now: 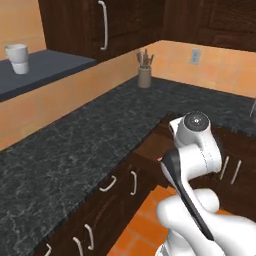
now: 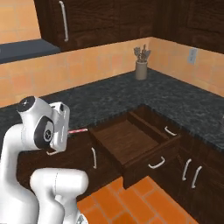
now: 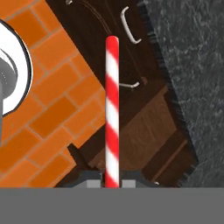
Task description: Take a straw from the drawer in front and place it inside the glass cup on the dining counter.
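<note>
Here the gripper (image 3: 112,183) is clamped tight on the red-and-white striped straw (image 3: 112,109), which juts straight out from between its fingertips above the orange tile floor (image 3: 48,109). The dark-brown wood drawer (image 2: 131,142) stands pulled open under the black speckled granite counter (image 2: 175,98), right of the arm.

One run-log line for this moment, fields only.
gripper: shut on straw | straw: out of drawer | drawer: open | placement: not yet done
</note>
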